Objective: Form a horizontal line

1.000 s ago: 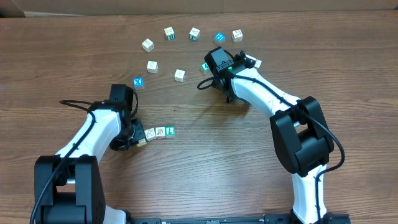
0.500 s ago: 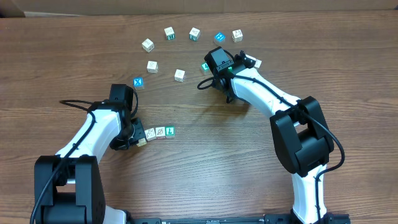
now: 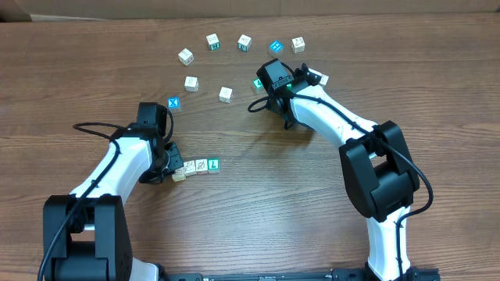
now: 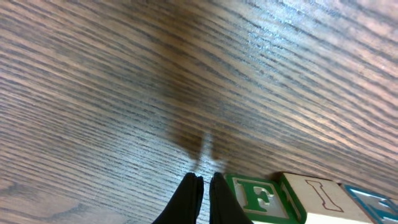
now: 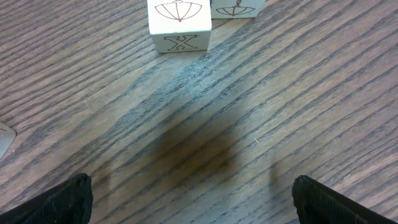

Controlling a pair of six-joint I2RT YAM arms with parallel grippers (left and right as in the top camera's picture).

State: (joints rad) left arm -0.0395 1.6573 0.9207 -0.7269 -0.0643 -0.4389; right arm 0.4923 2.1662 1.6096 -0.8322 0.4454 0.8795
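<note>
The left gripper (image 4: 200, 194), pinched together and empty, is seemingly nudging the pale yellow cube (image 3: 179, 177) toward the back into line; the right gripper (image 5: 194, 202) is idling, spread wide, empty

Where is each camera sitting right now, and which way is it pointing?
Overhead: above the table, looking straight down; both arms show, the left gripper beside the row of cubes.
Left wrist: low over the wood, looking along its shut fingers at that row's end.
Right wrist: tilted down past the open right gripper at a white X cube.
Shared: overhead and left wrist both show that row.
</note>
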